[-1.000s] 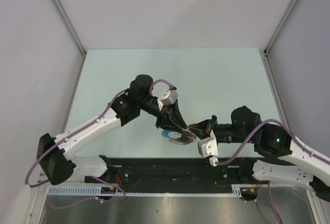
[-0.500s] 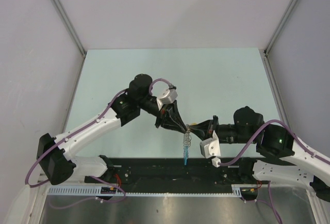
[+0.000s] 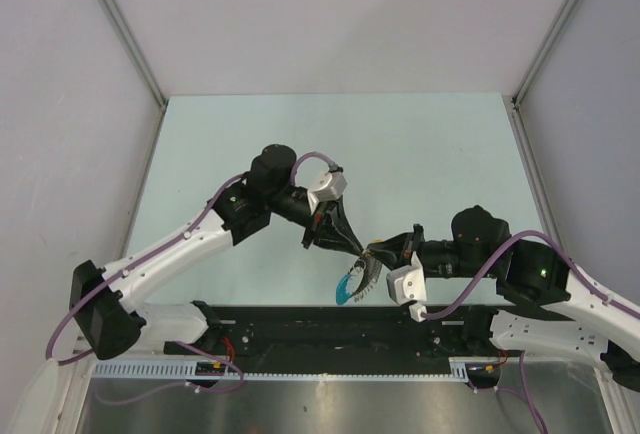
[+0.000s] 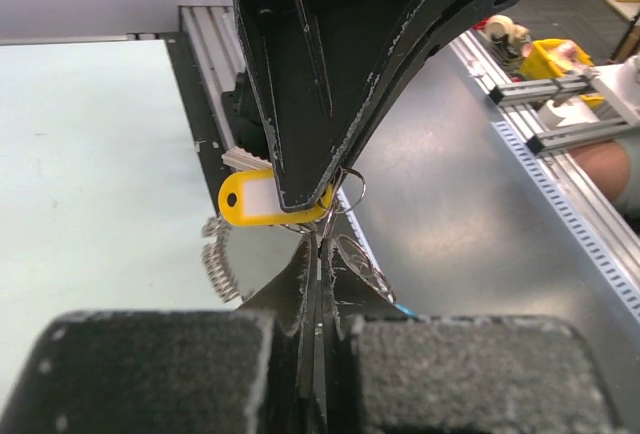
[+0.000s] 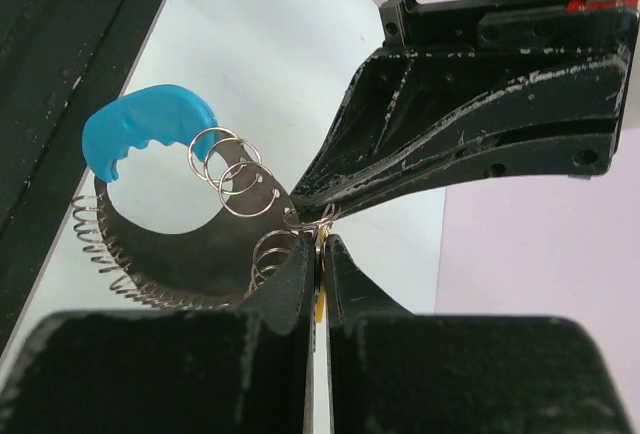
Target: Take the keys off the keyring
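The keys (image 3: 360,281) hang in the air between both grippers: small silvery rings (image 5: 227,164), a wire coil (image 5: 120,274) and one bright blue piece (image 5: 140,129), which also shows in the top view (image 3: 345,286). The thin keyring (image 5: 318,219) sits where the two grippers' tips meet; it also shows in the left wrist view (image 4: 352,186). My left gripper (image 3: 362,249) is shut on the keyring wire (image 4: 320,244). My right gripper (image 3: 377,252) is shut on a yellow tag (image 4: 262,199) at the ring (image 5: 320,241).
The pale green table (image 3: 400,154) lies under the arms. A black strip (image 3: 330,324) and a grey metal shelf (image 4: 480,214) run along the near edge, right below the hanging bunch. White walls close in the back and sides.
The bunch has swung: it lay fanned to the left a second ago, hung straight down half a second ago, and now hangs down-left. My left gripper has just closed and my right stays shut, tips together.
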### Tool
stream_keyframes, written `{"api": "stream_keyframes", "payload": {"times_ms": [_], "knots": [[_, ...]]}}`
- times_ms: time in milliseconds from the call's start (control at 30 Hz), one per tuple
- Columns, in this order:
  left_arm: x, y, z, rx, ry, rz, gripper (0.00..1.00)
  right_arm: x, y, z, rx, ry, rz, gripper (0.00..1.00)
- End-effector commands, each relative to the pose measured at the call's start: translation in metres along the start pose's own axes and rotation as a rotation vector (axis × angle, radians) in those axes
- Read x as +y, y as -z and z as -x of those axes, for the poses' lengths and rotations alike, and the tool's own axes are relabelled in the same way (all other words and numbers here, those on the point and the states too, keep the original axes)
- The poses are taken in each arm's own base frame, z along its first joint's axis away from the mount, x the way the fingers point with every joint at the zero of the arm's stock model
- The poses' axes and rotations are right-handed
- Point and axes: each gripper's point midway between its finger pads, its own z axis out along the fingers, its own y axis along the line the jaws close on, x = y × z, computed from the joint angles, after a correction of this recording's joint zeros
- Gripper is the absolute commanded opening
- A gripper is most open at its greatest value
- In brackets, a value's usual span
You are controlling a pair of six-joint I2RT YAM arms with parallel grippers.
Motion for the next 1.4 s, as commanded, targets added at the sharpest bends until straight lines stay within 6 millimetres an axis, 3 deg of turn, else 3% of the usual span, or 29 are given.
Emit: {"api": "stream_keyframes", "payload": {"times_ms": [0, 433, 700, 1367], "knots": [[0.002, 0.005, 0.007, -0.013, -0.071, 0.086, 0.0, -0.032, 0.012, 0.019, -0.046, 0.003, -0.117, 0.0], [0.012, 0.009, 0.012, -0.015, -0.132, 0.158, 0.0, -0.037, 0.006, 0.018, -0.046, -0.087, -0.139, 0.0], [0.009, 0.012, 0.005, -0.01, -0.151, 0.165, 0.01, -0.036, -0.004, 0.018, -0.053, -0.131, -0.126, 0.0], [-0.007, 0.014, 0.018, -0.061, -0.255, 0.13, 0.0, -0.035, -0.017, 0.002, 0.01, -0.235, -0.133, 0.0]]}}
